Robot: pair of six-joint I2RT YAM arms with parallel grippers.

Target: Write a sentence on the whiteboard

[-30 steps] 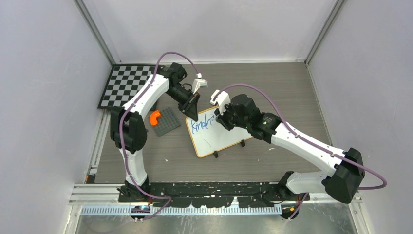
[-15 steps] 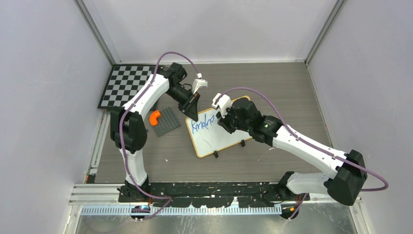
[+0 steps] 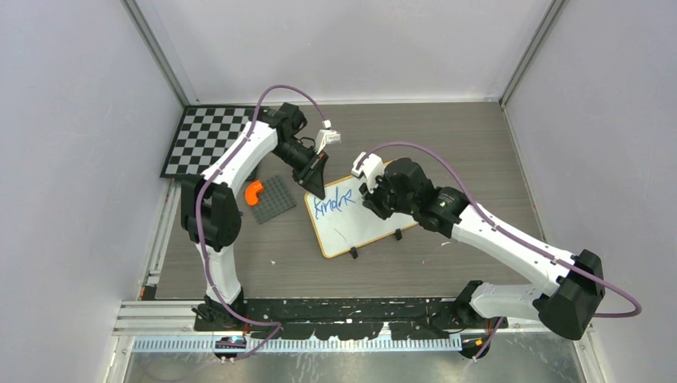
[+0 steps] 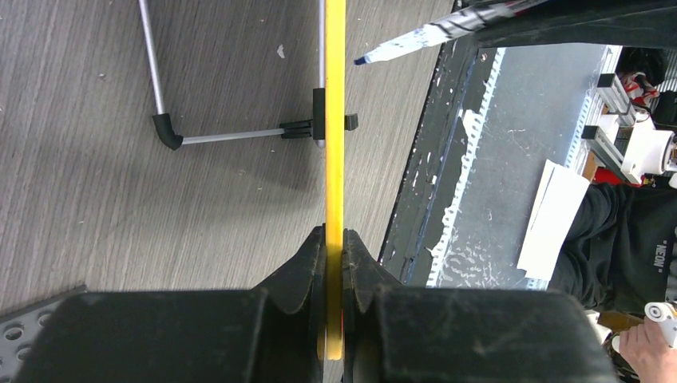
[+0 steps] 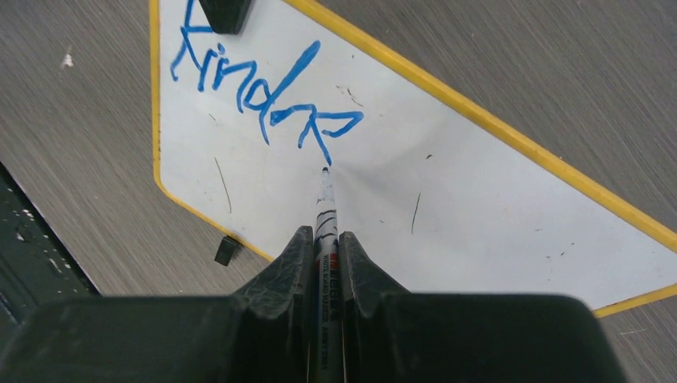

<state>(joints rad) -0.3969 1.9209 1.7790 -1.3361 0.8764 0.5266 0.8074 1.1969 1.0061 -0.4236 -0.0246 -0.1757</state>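
The whiteboard (image 3: 355,227) stands tilted on the table, with a yellow-orange frame and a white face. My left gripper (image 3: 318,180) is shut on its upper left frame edge (image 4: 334,96), one jaw on each side. My right gripper (image 3: 374,200) is shut on a whiteboard marker (image 5: 326,215). The marker's tip (image 5: 325,171) rests on the white face (image 5: 479,183) just below the last blue stroke. The sentence (image 5: 263,96) is one line of blue letters reading about "kind" plus a further stroke or two, also visible from above (image 3: 333,203).
A black-and-white checkerboard (image 3: 203,140) lies at the back left. A grey studded plate (image 3: 274,199) with an orange curved piece (image 3: 253,192) sits left of the board. The board's black feet (image 3: 354,253) point toward the near edge. Its metal stand leg (image 4: 223,136) lies behind it.
My right gripper has moved rightward along the board with the marker, and more blue strokes have appeared after "kind". The left arm has stayed still, holding the frame.
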